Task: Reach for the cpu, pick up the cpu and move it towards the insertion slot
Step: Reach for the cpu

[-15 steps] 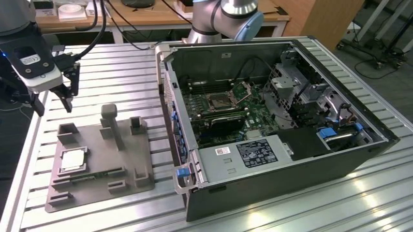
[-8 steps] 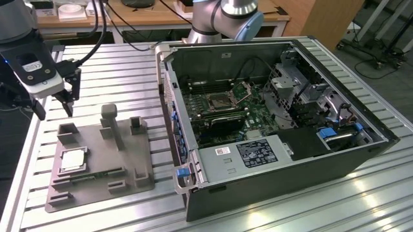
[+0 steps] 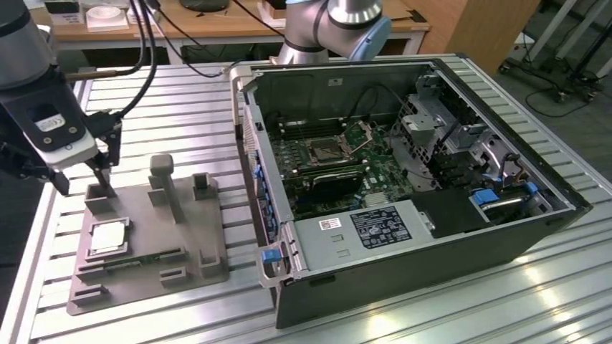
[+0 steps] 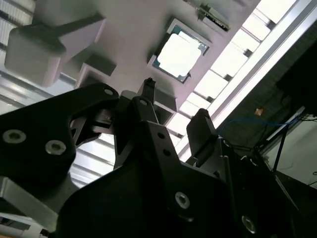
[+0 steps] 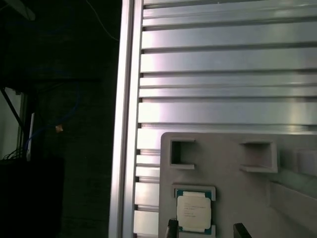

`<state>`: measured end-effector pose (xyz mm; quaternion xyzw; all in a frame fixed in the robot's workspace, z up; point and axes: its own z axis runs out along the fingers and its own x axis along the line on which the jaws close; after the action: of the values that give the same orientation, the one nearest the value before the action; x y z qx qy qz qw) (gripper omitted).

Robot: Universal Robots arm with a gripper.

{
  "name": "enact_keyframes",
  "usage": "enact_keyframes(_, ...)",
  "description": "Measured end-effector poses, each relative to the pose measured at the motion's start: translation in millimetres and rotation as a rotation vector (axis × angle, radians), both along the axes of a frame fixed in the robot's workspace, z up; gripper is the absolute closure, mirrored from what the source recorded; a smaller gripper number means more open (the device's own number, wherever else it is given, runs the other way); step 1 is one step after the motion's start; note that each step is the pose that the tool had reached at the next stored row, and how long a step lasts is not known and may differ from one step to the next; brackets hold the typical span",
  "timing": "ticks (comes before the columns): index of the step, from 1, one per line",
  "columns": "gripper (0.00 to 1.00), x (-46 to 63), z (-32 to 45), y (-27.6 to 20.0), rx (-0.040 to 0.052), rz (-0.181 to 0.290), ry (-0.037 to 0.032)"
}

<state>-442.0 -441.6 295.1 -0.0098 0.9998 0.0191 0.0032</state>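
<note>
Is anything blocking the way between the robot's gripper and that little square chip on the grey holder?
Nothing visible does. The gripper hangs open above the grey fixture, and the cpu lies uncovered in its recess below. The fixture's upright posts stand aside, toward the exterior view's right.

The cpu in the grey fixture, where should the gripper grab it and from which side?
Take the cpu by two opposite edges, coming straight down from above. It lies flat, face up, in a shallow recess of the grey fixture, so only its thin edges offer a hold. The gripper, jaws open, looks wide enough to span it.
</note>
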Motion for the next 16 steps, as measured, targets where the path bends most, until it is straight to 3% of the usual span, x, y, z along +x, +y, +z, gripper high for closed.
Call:
enact_keyframes(3, 0.47, -0.2, -5.0, -8.6, -0.0001, 0.000, -0.0003)
enact_keyframes(5, 0.47, -0.3, -7.7, -11.2, 0.0001, 0.000, -0.0008)
enact_keyframes(15, 0.45, -0.3, -16.0, -13.9, 0.0000, 0.000, -0.0008)
enact_keyframes(16, 0.39, -0.3, -17.0, -14.2, 0.0000, 0.000, -0.0007)
